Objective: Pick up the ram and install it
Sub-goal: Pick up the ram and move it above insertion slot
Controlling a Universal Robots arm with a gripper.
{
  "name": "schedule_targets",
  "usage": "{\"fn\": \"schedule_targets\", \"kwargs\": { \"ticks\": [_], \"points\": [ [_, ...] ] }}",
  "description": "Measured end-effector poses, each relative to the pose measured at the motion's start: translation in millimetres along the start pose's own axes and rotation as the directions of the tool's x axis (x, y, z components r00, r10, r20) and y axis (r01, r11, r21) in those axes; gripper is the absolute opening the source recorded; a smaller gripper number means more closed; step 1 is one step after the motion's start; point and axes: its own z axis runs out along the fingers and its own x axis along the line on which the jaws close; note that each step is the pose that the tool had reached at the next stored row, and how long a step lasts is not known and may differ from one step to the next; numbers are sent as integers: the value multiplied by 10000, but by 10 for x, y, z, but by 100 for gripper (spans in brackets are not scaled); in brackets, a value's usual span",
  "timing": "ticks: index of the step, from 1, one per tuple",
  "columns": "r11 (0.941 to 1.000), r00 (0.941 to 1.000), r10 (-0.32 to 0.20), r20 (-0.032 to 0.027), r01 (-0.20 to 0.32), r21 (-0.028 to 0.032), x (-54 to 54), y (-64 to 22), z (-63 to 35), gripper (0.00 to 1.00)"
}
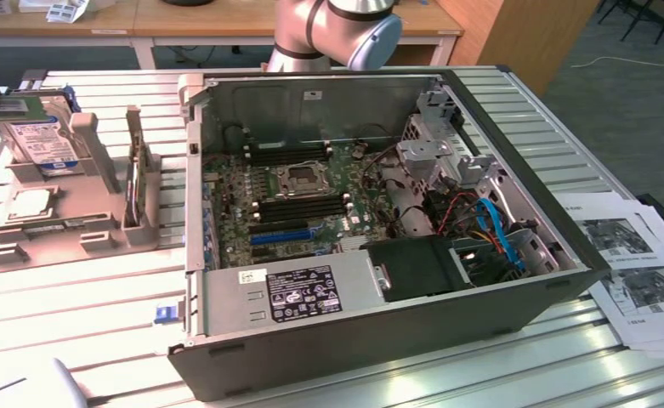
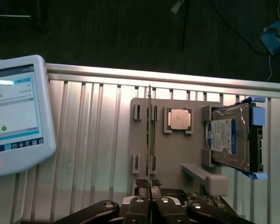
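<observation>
Silver metal slats make up the table [image 1: 82, 306]. A big open computer case [image 1: 366, 340] sits in the middle of the exterior view. On the exterior view's left, about halfway down the frame, a grey holder [image 1: 65, 229] keeps the spare parts. The ram [image 1: 139, 183] is held in the gripper, up in the air above the holder. A hard drive [image 1: 42, 140] leans at the upper left of the frame. A square chip [image 1: 31, 204] lies flat just below it.

In the wrist view the gripper [image 2: 149, 186] hangs high over the holder, lined up with the ram's thin top edge. Its fingers [image 2: 141, 184] are clenched together and hold the ram.

The ram looks light, thin and stiff. I think it could crack or get scratched if it is squeezed hard or twisted. The best place to hold it seems to be its two flat sides, near the middle of the top edge, so it lifts straight and does not tip.

From above the ram shows as just a thin line, so its faces cannot be seen. Its bottom edge hangs free in the air. The arm [image 1: 332, 30] is cut off at the top of the exterior view. A screen [image 2: 14, 112] is cut off at the edge of the wrist view. The slots inside the case are too small to tell which one is free.
</observation>
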Motion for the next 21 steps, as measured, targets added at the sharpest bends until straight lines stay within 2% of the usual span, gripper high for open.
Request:
{"fn": "schedule_targets", "kwargs": {
  "ticks": [9, 21],
  "points": [
    [10000, 10000, 0, 0, 0, 0, 4, -104, -10, 12],
    [10000, 10000, 0, -1, 0, -2, 13, -315, -30, 12]
  ]
}}
